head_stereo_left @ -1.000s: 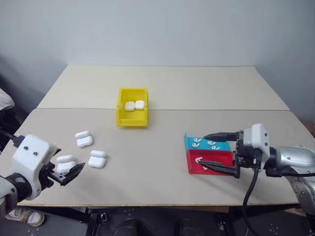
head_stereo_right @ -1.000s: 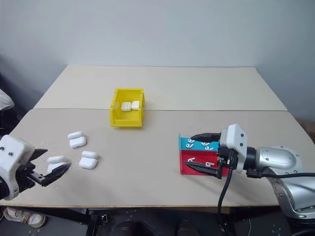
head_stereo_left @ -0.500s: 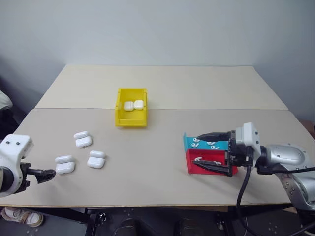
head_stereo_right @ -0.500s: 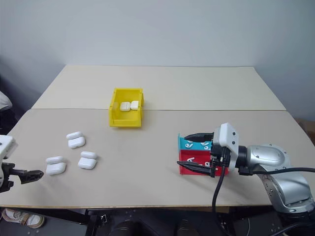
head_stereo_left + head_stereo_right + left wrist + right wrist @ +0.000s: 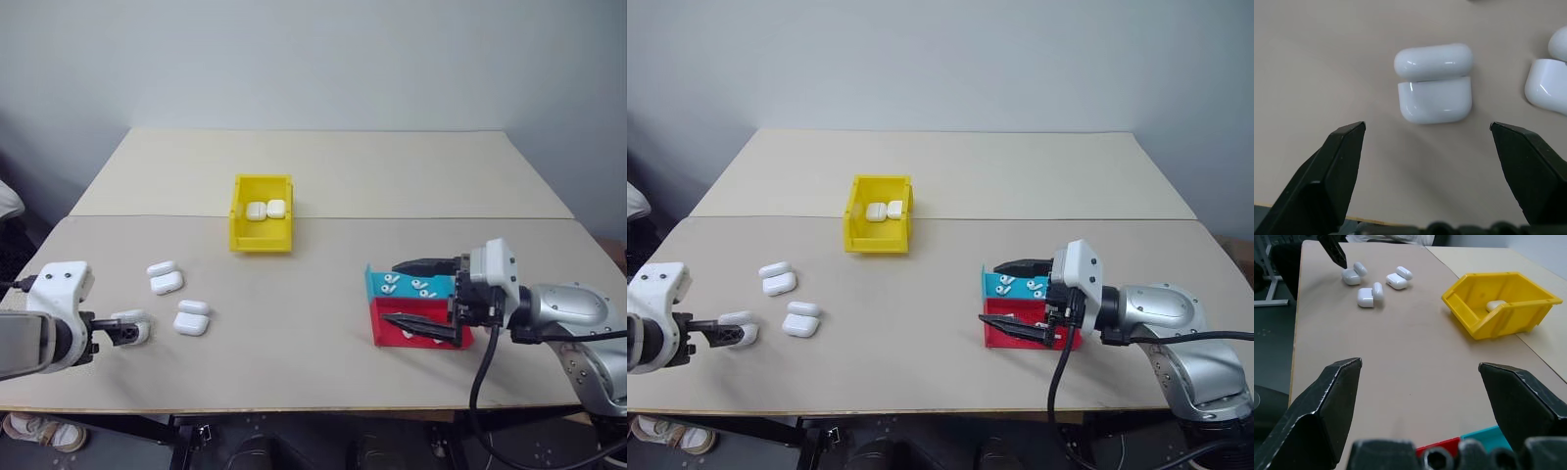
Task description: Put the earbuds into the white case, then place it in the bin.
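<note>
Left gripper [image 5: 1427, 134], fingers spread, hangs over an open white case [image 5: 1434, 83] near the worktop's left front edge, not touching it. Right gripper [image 5: 423, 296], also spread and empty, hovers at the cyan tray [image 5: 378, 281] and red tray [image 5: 392, 336] holding earbuds [image 5: 390, 285]. The bin [image 5: 263, 240] stands mid-worktop. Step in hand: securing a case; next, probably descend and close on it.

left gripper [image 5: 125, 331] partly hides 1 white case [image 5: 135, 326].
</note>
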Controlling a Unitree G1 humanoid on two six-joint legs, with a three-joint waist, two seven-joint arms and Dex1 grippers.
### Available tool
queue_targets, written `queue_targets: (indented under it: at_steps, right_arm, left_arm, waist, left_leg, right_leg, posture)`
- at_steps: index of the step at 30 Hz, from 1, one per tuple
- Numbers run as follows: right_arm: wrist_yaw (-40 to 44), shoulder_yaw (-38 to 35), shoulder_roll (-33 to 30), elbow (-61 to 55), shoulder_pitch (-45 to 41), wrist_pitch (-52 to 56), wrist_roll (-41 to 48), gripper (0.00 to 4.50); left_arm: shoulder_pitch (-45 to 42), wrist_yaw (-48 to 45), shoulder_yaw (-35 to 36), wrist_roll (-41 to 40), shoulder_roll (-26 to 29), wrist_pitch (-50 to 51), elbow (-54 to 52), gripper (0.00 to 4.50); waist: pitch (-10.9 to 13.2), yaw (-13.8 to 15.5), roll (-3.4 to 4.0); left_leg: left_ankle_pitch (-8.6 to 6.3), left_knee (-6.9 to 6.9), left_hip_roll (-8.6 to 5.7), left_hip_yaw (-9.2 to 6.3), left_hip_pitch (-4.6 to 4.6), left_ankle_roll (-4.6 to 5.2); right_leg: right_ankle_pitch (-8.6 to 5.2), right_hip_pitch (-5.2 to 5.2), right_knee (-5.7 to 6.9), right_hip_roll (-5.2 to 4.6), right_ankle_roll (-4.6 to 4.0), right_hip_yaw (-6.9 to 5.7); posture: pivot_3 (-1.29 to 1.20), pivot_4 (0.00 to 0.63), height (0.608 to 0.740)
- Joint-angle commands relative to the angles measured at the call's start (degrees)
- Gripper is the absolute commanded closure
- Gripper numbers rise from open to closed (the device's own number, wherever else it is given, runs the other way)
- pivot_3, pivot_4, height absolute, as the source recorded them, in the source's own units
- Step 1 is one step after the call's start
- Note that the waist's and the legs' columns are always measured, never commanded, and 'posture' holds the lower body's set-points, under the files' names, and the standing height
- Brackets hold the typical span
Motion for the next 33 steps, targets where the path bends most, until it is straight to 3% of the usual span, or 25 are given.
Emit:
queue_targets:
  at_steps: [1, 13, 33]
  right_arm:
    - [-0.81, -1.16, 0.41, -1.91, 0.23, -0.71, 0.52, 0.0]
    - [-2.88, -0.92, 1.49, -3.24, 1.08, -0.8, 0.19, 0.0]
    - [-5.65, -0.28, 2.59, -4.25, 1.22, -0.34, 0.19, 0.0]
  left_arm:
    - [-4.78, 2.92, -3.92, -0.26, -1.81, -0.75, 2.2, 0.05]
    - [-15.6, 7.89, -12.69, -0.26, -6.84, 2.25, 7.94, 0.05]
    - [-20.03, 13.49, -17.34, -0.26, -12.21, 2.97, 13.77, 0.05]
  waist:
    - [0.0, 0.02, 0.0]
    - [-0.01, -0.06, -0.02]
    - [-0.03, 0.18, 0.01]
  left_leg:
    - [0.0, 0.0, 0.0, 0.0, 0.01, 0.0]
    - [0.01, 0.01, -0.01, -0.03, 0.0, -0.01]
    - [0.04, 0.02, -0.04, -0.06, 0.08, -0.04]
  right_leg:
    - [0.0, 0.02, -0.01, 0.0, 0.0, 0.0]
    - [0.0, 0.03, 0.0, 0.0, 0.01, 0.0]
    - [0.0, 0.12, 0.03, -0.02, 0.02, -0.02]
  posture:
    - [0.0, 0.15, 0.74]
    - [0.0, 0.15, 0.74]
    - [0.0, 0.15, 0.74]
